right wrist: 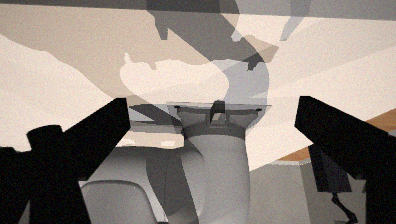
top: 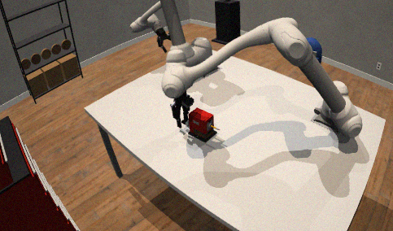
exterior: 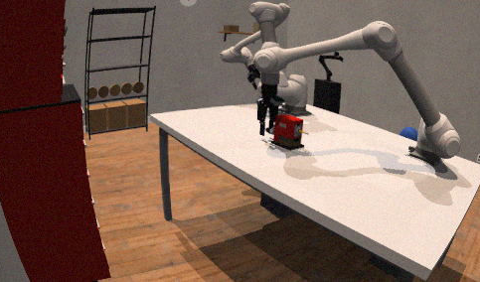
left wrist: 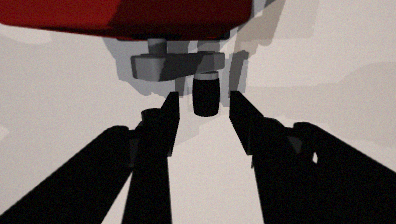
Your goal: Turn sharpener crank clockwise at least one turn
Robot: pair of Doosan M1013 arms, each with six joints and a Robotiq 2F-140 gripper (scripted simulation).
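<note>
The red sharpener [top: 199, 117] [exterior: 287, 127] [left wrist: 125, 15] stands upright on its dark base, with a pencil [top: 215, 128] in the side away from the crank. In the left wrist view its grey crank arm [left wrist: 177, 66] runs from the shaft at left to the black knob [left wrist: 206, 102] at right. My left gripper [top: 182, 123] [exterior: 265, 132] [left wrist: 204, 105] is partly open at the crank side; its fingers stand either side of the knob, with a gap on both sides. My right gripper [top: 167, 45] [right wrist: 212, 112] is wide open and empty, raised far behind the sharpener.
The white table [top: 162, 142] [exterior: 337, 189] carries both arm bases, one at the back and one at the right end. The left arm arches over the table's right part. A shelf rack [top: 41, 42] [exterior: 119, 67] and a red cabinet [exterior: 44, 184] stand off the table.
</note>
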